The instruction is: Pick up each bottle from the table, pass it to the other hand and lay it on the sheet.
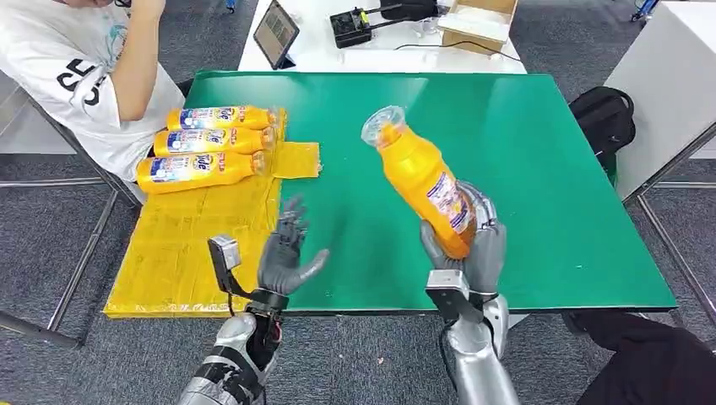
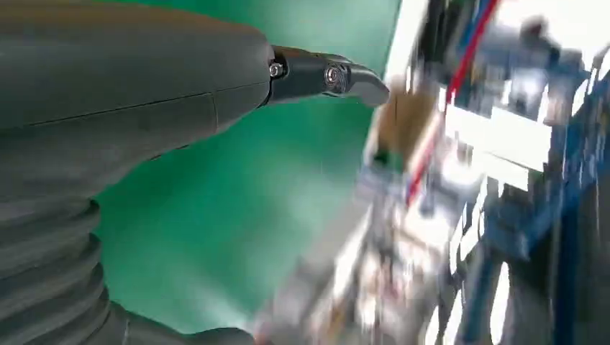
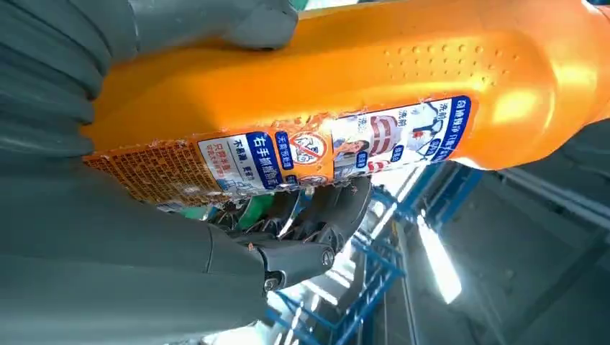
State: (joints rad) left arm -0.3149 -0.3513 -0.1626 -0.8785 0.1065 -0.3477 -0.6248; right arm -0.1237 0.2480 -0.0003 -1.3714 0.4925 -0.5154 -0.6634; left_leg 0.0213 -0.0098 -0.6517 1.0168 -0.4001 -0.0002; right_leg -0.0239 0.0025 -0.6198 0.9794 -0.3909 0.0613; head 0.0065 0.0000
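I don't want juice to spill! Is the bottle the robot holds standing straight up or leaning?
Leaning. The bottle in the right hand is lifted off the table, its cap tipped toward the left hand.

Bare green table (image 1: 523, 169) between hands; sheet (image 1: 194, 245) half-free

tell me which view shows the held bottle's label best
The right wrist view: the label sits close, its print sharp. The head view shows the whole bottle in the right hand, label small. The left wrist view has none.

Bright, even light; left-wrist background blurred
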